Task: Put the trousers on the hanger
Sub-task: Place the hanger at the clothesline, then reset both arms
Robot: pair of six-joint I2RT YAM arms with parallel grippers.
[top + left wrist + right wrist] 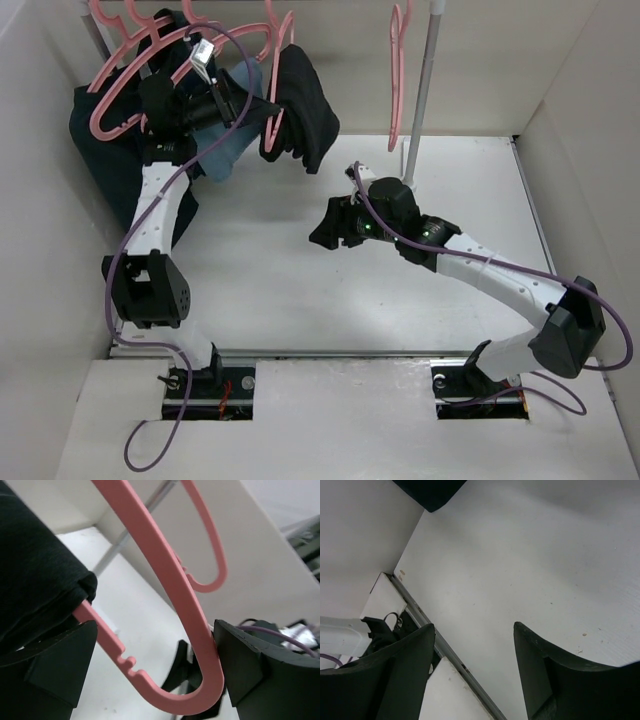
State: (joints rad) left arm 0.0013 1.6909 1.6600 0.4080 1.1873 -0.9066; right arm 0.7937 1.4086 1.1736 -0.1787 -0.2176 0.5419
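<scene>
Slippage threatens: trousers (305, 110) draped over the hanger (182, 605) near the far-left corner may slide if the left gripper (152, 640), grip unclear, jerks; right gripper (474, 630) gapes empty.

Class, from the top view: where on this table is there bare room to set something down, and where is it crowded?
Free: the table between the left arm and right hand; also right of the pole. Crowded: back left, around trousers, hanger and navy garment.
</scene>
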